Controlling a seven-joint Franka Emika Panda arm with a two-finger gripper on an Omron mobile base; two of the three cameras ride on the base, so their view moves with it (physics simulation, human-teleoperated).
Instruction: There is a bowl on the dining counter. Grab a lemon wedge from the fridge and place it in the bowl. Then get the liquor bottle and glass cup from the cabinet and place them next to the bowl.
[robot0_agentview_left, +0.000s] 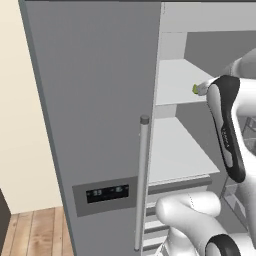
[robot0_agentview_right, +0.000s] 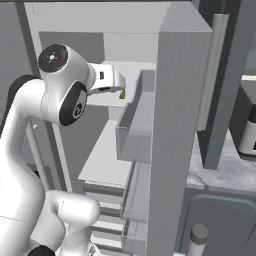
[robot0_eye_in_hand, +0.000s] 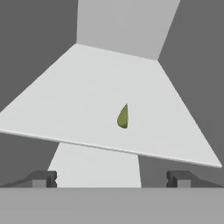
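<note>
The grey fridge (robot0_agentview_left: 95, 100) stands with its right door swung open (robot0_agentview_right: 182, 125), white shelves showing inside. A small yellow-green lemon wedge (robot0_eye_in_hand: 123, 117) lies on the upper shelf (robot0_eye_in_hand: 87, 100), toward its front; it peeks out as a green speck (robot0_agentview_left: 195, 89) beside my hand and again (robot0_agentview_right: 122, 93) just past it. My gripper (robot0_eye_in_hand: 111, 178) is open, fingers wide apart, held in front of the shelf edge and short of the wedge, nothing between them.
The open door's bins (robot0_agentview_right: 135, 130) hang close on the right of my arm. A lower shelf (robot0_agentview_left: 175, 150) and drawers (robot0_agentview_left: 155, 210) sit below. The left door's silver handle (robot0_agentview_left: 143, 180) and dark dispenser panel (robot0_agentview_left: 106, 192) face me. A stone counter (robot0_agentview_right: 225, 170) lies right of the fridge.
</note>
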